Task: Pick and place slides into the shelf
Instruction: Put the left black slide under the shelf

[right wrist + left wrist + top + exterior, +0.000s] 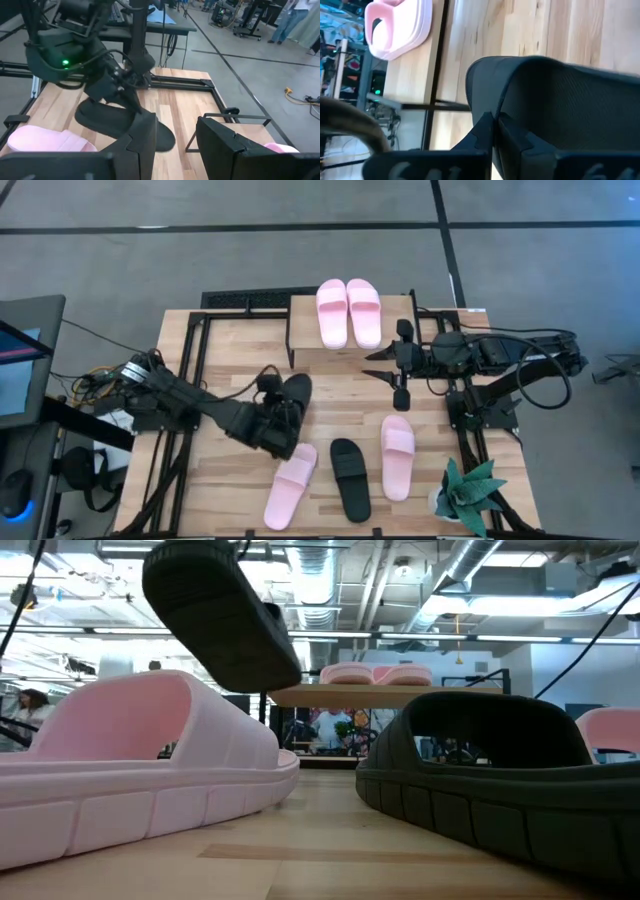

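A black rubber slide sandal (291,395) is being held clear of the wooden worktop (240,350) by the left gripper (277,423), its fingers clamped fully shut on the sandal, probably so that it can be carried across to the low light-wood shelf on black metal legs (400,325). That shelf is already being occupied by a pair of pale pink slides (348,310), side by side. The right gripper (401,380) is being kept waiting beside the shelf, its fingers parted and empty, while two pink slides (291,485) and a second black slide (351,477) are being left on the worktop.
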Motion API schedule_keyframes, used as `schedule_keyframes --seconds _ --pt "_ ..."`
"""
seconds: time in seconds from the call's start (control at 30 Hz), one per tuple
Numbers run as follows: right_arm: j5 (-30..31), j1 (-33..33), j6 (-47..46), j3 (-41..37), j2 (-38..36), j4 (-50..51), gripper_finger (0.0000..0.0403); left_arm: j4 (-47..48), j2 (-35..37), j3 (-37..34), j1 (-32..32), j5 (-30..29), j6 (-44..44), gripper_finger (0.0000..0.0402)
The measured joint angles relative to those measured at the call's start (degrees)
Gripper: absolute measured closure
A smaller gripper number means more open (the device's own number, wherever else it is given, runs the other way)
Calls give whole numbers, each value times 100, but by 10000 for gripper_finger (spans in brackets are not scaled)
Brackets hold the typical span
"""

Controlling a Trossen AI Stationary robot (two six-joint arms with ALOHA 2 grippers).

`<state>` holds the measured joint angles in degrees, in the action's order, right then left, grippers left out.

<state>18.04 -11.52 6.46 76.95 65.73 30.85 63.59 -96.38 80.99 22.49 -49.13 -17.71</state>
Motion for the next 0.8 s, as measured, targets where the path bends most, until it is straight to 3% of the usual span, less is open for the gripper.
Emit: schedule_keyframes --seconds 0.43,0.8 --pt "0 1 -43 0 0 -2 276 -1720 -23 0 -1010 648 1651 401" --pt "0 1 -46 0 0 -4 276 -2398 -193 7 -1438 953 1935 401"
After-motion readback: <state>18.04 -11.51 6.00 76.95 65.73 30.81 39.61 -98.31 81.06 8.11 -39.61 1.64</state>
